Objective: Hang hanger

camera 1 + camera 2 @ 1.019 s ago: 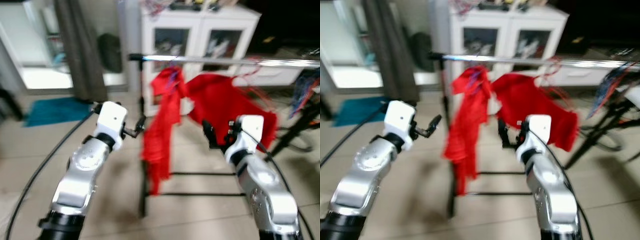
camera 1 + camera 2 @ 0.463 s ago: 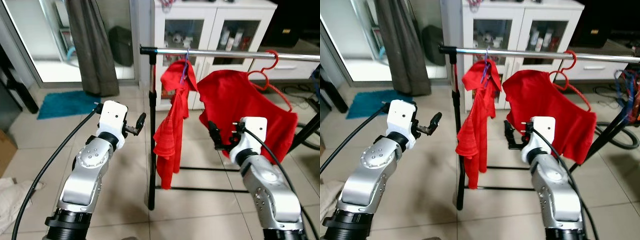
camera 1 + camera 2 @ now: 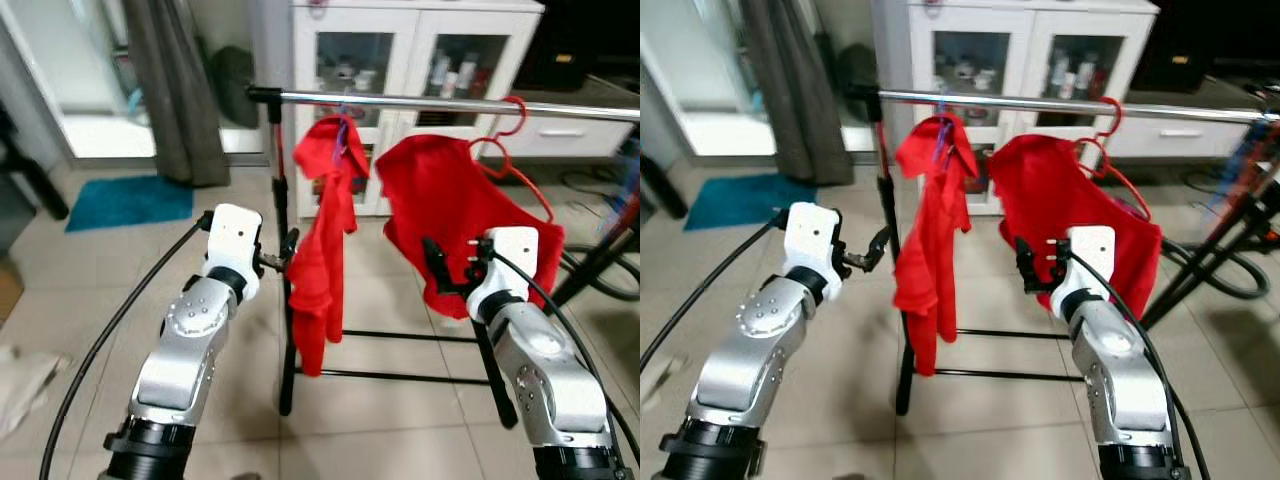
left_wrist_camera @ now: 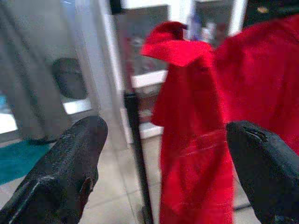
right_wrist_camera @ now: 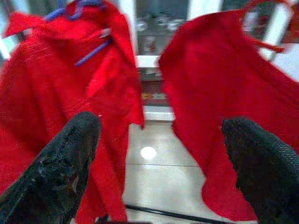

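Rail (image 3: 450, 102): one metal bar across the rack, on two black posts (image 3: 284, 300).
Hangers: two on the rail; a purple hanger (image 3: 343, 135) near the left end, a red hanger (image 3: 512, 135) further along to the right.
Garments: two, both red; a shirt (image 3: 322, 245) drooping from the purple hanger, a second shirt (image 3: 455, 215) spread on the red one.
Left gripper (image 3: 283, 255): raised left of the left post, just beside it, fingers (image 4: 60, 172) spread and empty.
Right gripper (image 3: 440, 270): raised below the rail, in front of the second shirt, fingers (image 5: 60, 170) parted, nothing between them.
Cabinet (image 3: 400, 60): one, white, glass doors, behind the rail.
Mat (image 3: 130, 200): one, teal, on the floor left of the left post.
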Available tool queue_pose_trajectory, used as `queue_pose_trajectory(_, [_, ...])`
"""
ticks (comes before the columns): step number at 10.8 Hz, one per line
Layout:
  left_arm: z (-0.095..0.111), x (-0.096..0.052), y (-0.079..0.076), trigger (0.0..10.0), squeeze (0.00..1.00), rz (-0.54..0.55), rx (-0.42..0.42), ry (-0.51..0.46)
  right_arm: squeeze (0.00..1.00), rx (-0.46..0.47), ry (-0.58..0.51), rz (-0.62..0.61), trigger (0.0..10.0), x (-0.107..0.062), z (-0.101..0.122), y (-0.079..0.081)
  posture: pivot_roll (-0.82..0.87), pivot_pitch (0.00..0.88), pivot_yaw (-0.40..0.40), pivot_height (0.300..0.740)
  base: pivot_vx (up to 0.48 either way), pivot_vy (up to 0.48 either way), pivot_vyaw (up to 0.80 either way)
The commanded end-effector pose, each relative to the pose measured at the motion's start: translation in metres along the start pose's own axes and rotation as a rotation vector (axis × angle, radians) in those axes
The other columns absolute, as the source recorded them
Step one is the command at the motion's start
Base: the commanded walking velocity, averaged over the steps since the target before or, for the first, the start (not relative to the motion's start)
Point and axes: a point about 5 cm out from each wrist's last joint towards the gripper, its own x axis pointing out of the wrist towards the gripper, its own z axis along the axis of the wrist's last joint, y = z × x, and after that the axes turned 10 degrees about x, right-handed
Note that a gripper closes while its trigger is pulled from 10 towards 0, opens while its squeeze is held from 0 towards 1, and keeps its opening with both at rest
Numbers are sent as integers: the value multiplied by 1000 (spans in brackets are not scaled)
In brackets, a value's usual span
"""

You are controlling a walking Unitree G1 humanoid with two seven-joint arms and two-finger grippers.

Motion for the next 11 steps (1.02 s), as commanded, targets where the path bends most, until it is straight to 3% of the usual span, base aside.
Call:
queue_pose_trajectory(1, [3,0,9,10000,906,33,19,-10,1000,-7,17,18,10000,2,-3,4,84,0,-33,740,300,0,800])
queue_pose_trajectory(3, [5,1,10,10000,914,30,23,-16,1000,4,4,-15,10000,4,-2,1,83,0,-27,740,362,0,800])
queue_pose_trajectory(11, [1,0,-3,10000,910,-100,52,-15,1000,45,-79,-64,10000,9,15,-5,82,0,-36,740,370,0,0])
